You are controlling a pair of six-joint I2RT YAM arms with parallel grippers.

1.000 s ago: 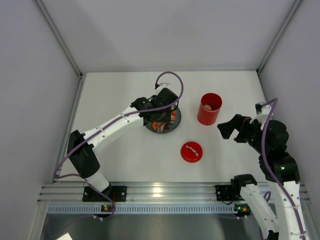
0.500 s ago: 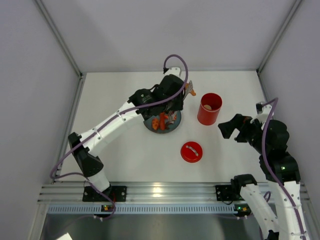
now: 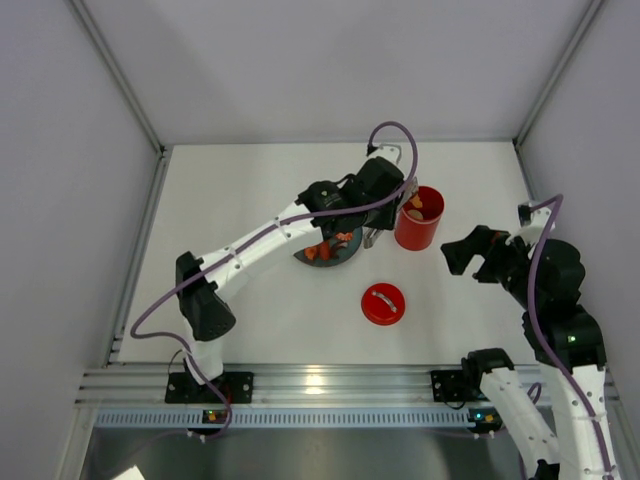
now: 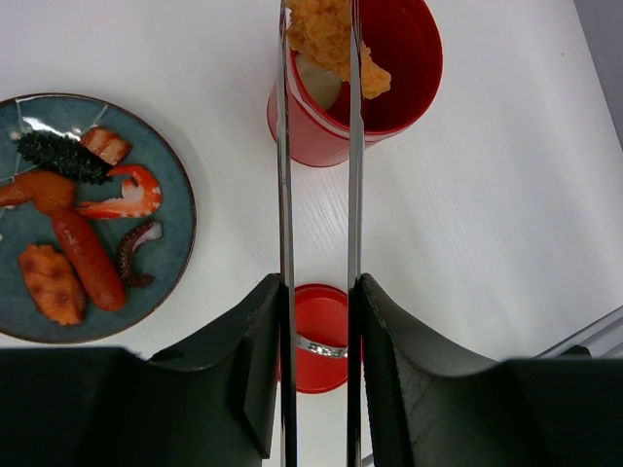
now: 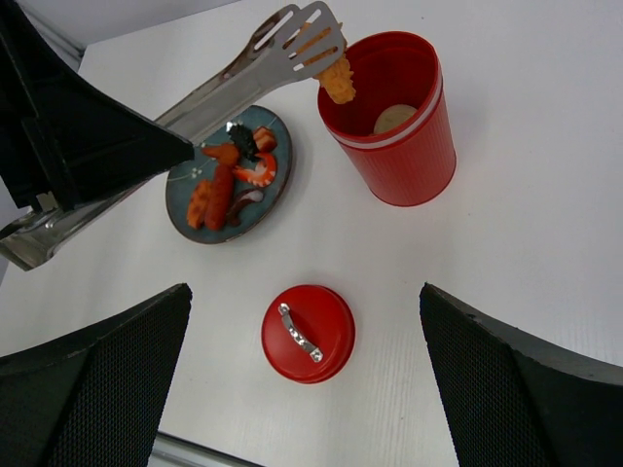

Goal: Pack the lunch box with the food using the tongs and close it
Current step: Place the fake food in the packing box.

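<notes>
- Nearest the arm bases, the red lid [image 3: 383,303] lay handle-up on the desk [image 3: 250,300].
- Right pincer [image 3: 465,250] hung wide, holding nothing, right of the lunch box [image 3: 418,222].
- Left pincer [image 4: 318,297] was clamped narrow on the tongs [image 4: 284,165], whose long axis pointed away towards the lunch box.
- Tong tips gripped an orange battered piece [image 4: 326,34] over the open mouth; a beige disc [image 5: 393,119] lay inside.
- Left of it, the plate [image 4: 167,248] carried more food [image 4: 88,258].

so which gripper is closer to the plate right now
Left. The left gripper, shut on the tongs, is just off the plate on the lunch box side. The right gripper, open, is beyond the lunch box, farther from the plate.
</notes>
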